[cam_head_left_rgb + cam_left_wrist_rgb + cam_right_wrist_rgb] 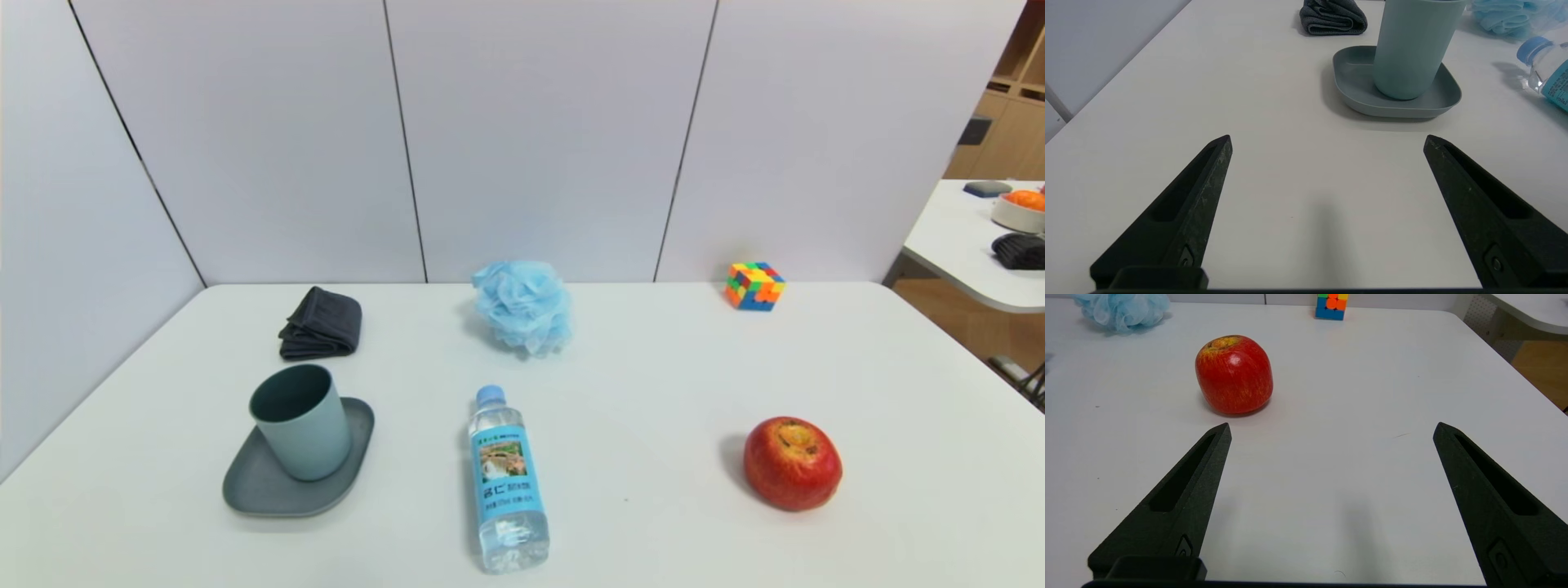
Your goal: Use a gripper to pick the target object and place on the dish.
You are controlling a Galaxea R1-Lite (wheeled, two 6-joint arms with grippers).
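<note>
Left gripper: yours (1328, 143) hangs over the worktop (1274, 183) towards its near left corner, short of the dish; its jaws stand wide apart with nothing between them.
Right gripper: idle (1334, 430), over the worktop towards its near right corner, jaws wide and empty, the red apple (1234, 375) beyond them.
Water bottle: lying between dish and apple, cap (490, 395) towards the far edge; you have no call to touch it.
Dish: the grey-blue plate (269, 494) sits flat near the worktop's left edge, your placing spot.
Cup: your target, the blue-green one (309, 441), stands mouth up on the dish, its base inside the rim and neither gripper touching it.
Step in hand: the placing looks done to me; you seem to be at the finish, clear of the cup.
Next move: leave the cup alone and hold the left arm back, or park it if you need to. Should you move it, draw away from the dish first, since a forward sweep could knock the cup.
Dark cloth: folded (322, 325), beyond the dish towards the worktop's far left corner; it needs nothing from you.
</note>
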